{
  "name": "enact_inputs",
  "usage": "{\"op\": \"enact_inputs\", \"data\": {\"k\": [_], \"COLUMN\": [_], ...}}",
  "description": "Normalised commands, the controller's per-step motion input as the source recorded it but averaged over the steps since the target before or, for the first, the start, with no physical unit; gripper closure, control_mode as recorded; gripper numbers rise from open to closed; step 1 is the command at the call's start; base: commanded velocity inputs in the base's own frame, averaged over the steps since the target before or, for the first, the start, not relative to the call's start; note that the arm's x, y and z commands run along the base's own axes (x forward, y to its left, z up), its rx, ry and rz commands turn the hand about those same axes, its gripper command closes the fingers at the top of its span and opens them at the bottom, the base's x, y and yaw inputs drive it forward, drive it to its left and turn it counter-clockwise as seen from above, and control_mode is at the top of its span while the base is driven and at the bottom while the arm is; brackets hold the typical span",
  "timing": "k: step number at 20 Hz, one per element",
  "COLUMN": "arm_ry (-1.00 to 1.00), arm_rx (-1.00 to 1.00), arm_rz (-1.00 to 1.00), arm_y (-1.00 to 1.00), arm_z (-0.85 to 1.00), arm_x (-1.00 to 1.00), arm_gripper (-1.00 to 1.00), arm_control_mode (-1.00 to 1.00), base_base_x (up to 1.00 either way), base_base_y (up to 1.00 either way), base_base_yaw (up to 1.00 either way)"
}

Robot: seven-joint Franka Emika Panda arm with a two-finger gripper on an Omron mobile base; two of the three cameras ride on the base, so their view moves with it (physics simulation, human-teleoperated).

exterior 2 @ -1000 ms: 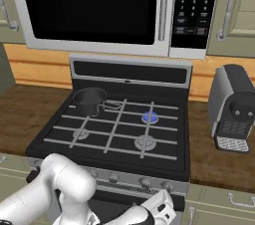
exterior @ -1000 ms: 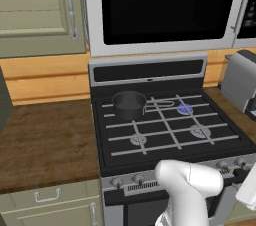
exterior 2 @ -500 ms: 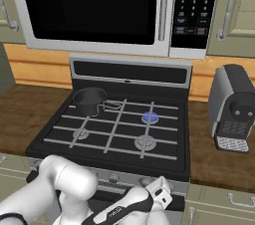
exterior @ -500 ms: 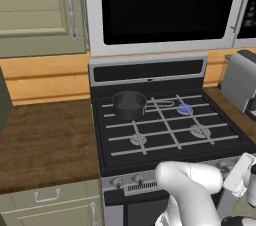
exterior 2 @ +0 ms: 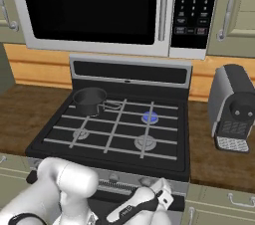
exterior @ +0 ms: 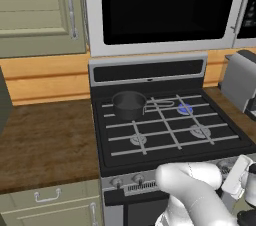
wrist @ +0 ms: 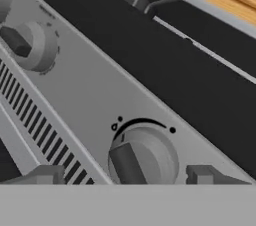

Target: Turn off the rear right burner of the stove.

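We see the stove (exterior: 165, 130) below the big black-doored microwave (exterior: 165, 5), and we take the stove as our landmark; on its cooktop the rear right burner (exterior: 184, 108) glows blue under the thin grate bars, at the back right of the stove, just in front of the black back panel; in the right base view the same burner (exterior 2: 150, 117) shows blue behind a larger pale disc (exterior 2: 145, 142) at the front right; a dark pot (exterior: 129, 104) sits on the rear left burner, its wire handle reaching toward the stove's middle. Along the stove's front panel run silver knobs; in the hand view one knob (wrist: 142, 157) lies straight ahead, low in the picture, with a dark bar across its face and a black arc above it, and a second knob (wrist: 31, 45) stands further along the panel. The gripper (wrist: 122, 175) hangs in front of the stove's knob row, toward its right end; its two grey fingertips (wrist: 42, 175) stand apart on either side of the near knob, so the hand is wide and holds nothing; we cannot tell whether the tips touch the knob. A grey coffee machine (exterior 2: 231, 109) stands on the wooden counter (exterior 2: 219, 162) to the right of the stove.
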Motion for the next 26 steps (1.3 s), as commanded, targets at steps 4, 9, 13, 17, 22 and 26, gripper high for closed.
{"op": "enact_inputs", "data": {"k": [4,9,13,17,22,26], "arm_ry": [0.0,-0.01,-0.14,-0.03,0.0,-0.04], "arm_rx": [-0.05,-0.02,-0.12,-0.02,0.0,-0.01], "arm_rz": [0.03,0.0,-0.04,0.0,-0.01,-0.01], "arm_y": [-0.02,0.0,0.31,0.03,0.07,0.02], "arm_z": [-0.3,-0.09,-0.02,0.01,0.07,0.19], "arm_x": [0.24,0.16,0.04,0.0,0.08,0.01], "arm_gripper": [-1.0,-1.0,-1.0,-1.0,-1.0,-1.0], "arm_control_mode": [-1.0,-1.0,-1.0,-1.0,-1.0,-1.0], "base_base_x": [0.0,0.0,0.0,0.0,0.0,0.0], "base_base_y": [0.0,0.0,0.0,0.0,0.0,0.0], "base_base_yaw": [0.0,0.0,0.0,0.0,0.0,0.0]}}
